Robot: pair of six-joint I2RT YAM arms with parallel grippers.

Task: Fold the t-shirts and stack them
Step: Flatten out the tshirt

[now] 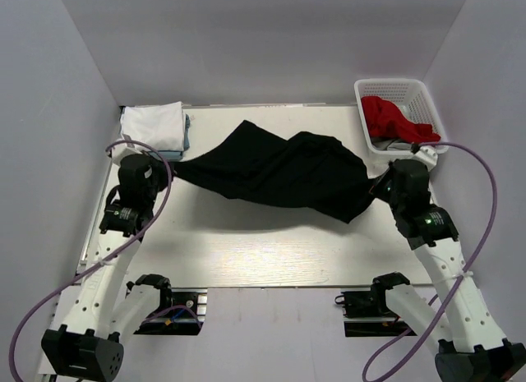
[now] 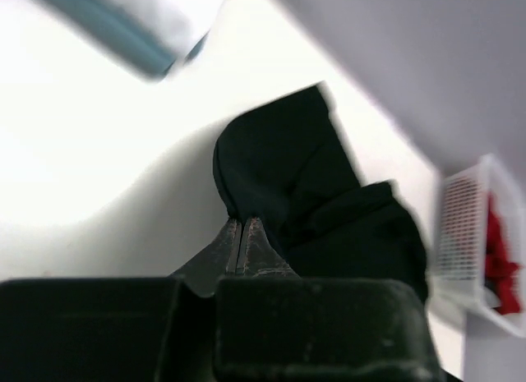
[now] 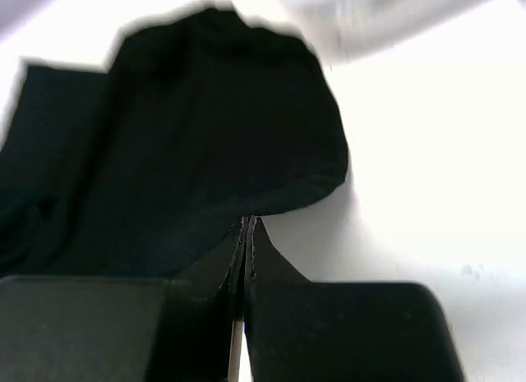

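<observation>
Sagging black t-shirt (image 1: 279, 172), rumpled, between left pincer (image 2: 244, 226) and right pincer (image 3: 248, 226), both clamped on its ends.

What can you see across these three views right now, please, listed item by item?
black t-shirt: one, black, stretched across the middle of the table between the two grippers
white t-shirt: one, white, folded, far-left corner
light blue t-shirt: one, light blue, folded under the white t-shirt
basket: one, white mesh, far-right corner
red cloth: one, red, inside the basket
table: one, white
left gripper: one, black, shut on the black t-shirt
right gripper: one, black, shut on the black t-shirt
</observation>
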